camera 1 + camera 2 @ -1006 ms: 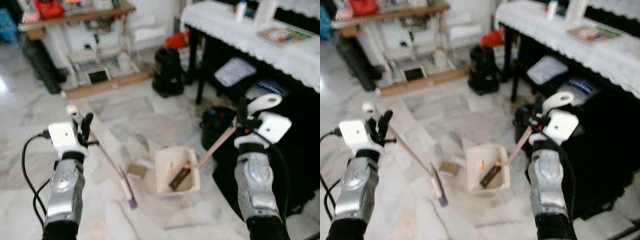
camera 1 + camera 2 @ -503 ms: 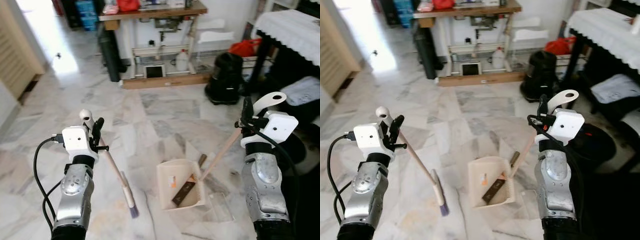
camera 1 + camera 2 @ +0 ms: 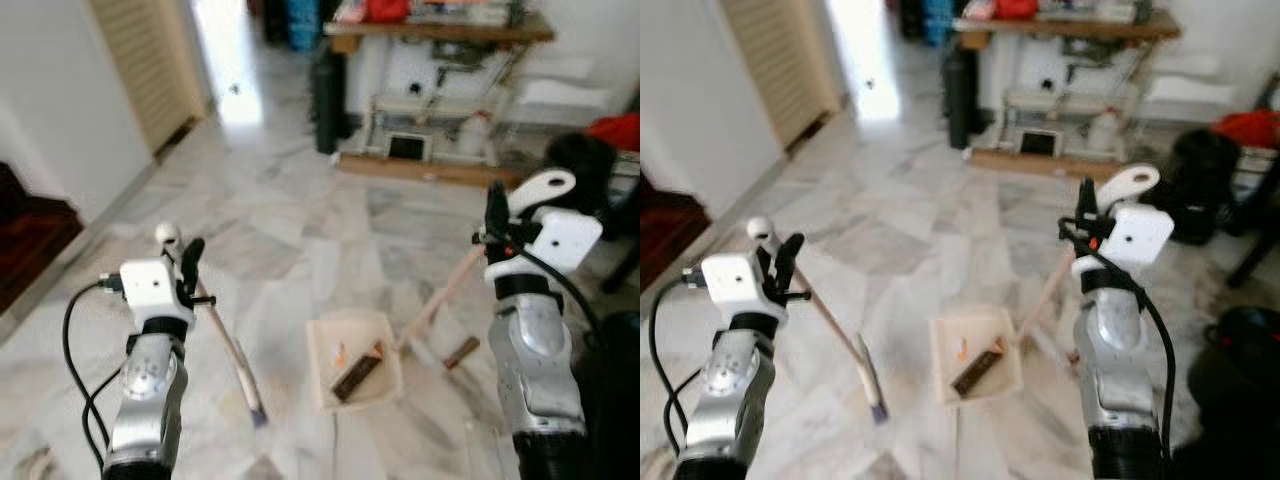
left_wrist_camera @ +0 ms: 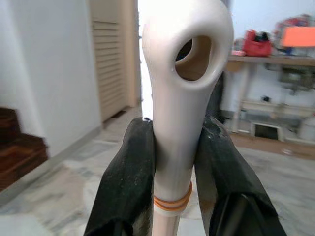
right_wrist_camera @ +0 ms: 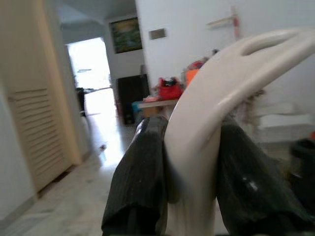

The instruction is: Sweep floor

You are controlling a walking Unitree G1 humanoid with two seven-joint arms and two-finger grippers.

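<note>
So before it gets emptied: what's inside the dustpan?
In the dustpan lie a dark flat strip and a small orange scrap. Any fine dust is too blurred to tell.

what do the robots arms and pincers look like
Both arms are silver metal with rounded segments, each ending in a white boxy wrist block. The left pincer and right pincer each have two long black fingers. A black cable loops off the left wrist, another down the right forearm.

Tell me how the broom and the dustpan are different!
The broom is thin, ending in bristles on the floor; the dustpan is a wide cream tray holding scraps. The left claw holds the broom; the right claw holds the dustpan's handle. Both have long pale handles with looped tops.
</note>
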